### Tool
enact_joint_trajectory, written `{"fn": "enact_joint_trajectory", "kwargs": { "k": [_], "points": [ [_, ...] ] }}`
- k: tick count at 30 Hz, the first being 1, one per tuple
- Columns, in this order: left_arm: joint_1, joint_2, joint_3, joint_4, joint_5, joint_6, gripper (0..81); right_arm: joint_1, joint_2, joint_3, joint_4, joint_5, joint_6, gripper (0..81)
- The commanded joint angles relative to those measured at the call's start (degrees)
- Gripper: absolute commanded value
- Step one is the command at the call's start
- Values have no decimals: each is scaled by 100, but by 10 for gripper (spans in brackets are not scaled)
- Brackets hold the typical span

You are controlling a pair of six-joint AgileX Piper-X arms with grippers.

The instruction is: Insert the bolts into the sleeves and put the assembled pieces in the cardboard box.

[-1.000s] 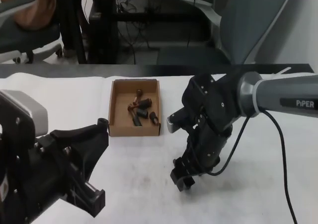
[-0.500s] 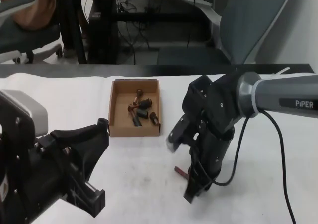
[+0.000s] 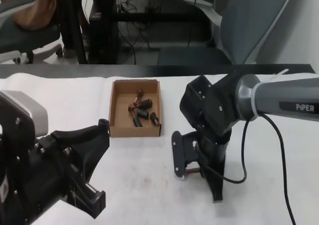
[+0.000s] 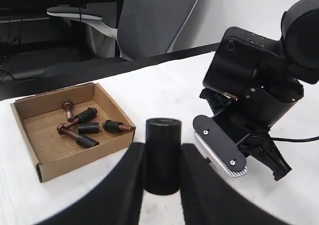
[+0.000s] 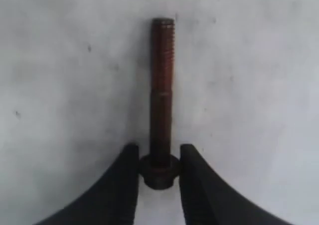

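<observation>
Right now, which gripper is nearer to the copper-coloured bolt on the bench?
Right. The right gripper is shut on the bolt at its head. The left gripper, holding a black sleeve, sits well apart from it at the bench's near left.

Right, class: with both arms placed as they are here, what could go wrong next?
1. The right tool pinches the bolt only at its head, so the long shank could swing or slip on lifting.
2. The left tool holds the sleeve with one end jutting out of the grip. A bolt arriving off-axis could jam at the rim or push the sleeve askew.
</observation>
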Motion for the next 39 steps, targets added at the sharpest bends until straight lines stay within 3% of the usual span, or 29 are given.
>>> {"fn": "enact_joint_trajectory", "kwargs": {
  "k": [1, 4, 6, 7, 10, 11, 14, 17, 22, 25, 28, 31, 35, 39],
  "points": [
    [-18, -61, -17, -118, 50, -26, 18, 230, -344, -18, -213, -1067, 6, 4],
    [-18, -61, -17, -118, 50, -26, 18, 366, -409, -18, -160, -2181, 267, 15],
    [-18, -61, -17, -118, 50, -26, 18, 425, -409, -18, -77, -2352, 410, 112],
    [-18, -61, -17, -118, 50, -26, 18, 453, -409, -18, -56, -2359, 483, 207],
    [-18, -61, -17, -129, 50, -23, 18, 463, -409, -18, -65, -2215, 784, 622],
    [-18, -61, -17, -129, 50, -23, 18, 463, -409, -18, -101, -2059, 868, 700],
    [-18, -61, -17, -129, 50, -23, 18, 463, -409, -18, -181, -1224, 1542, 700],
    [-18, -61, -17, -129, 50, -129, 18, 463, -425, -18, -77, -991, 2995, 700],
    [-18, -61, -17, -129, 50, -570, 18, 614, -688, -28, 70, -1288, 7686, 659],
    [-18, -61, -28, -129, 50, -801, 18, 781, -894, -28, -322, -1389, 9743, 665],
    [-18, -95, -28, -113, 50, -929, 18, 1006, -1037, -28, -924, -1170, 11256, 666],
    [-18, -277, -28, -109, 50, -1008, 18, 1219, -1061, -28, -1102, -739, 12577, 666],
    [-18, -793, -28, 50, -47, -1015, 18, 1457, -972, -28, -355, -69, 13824, 666],
    [-18, -1395, -28, 795, -506, -910, 18, 1519, -823, -28, 586, -369, 14589, 666]
  ]
}}
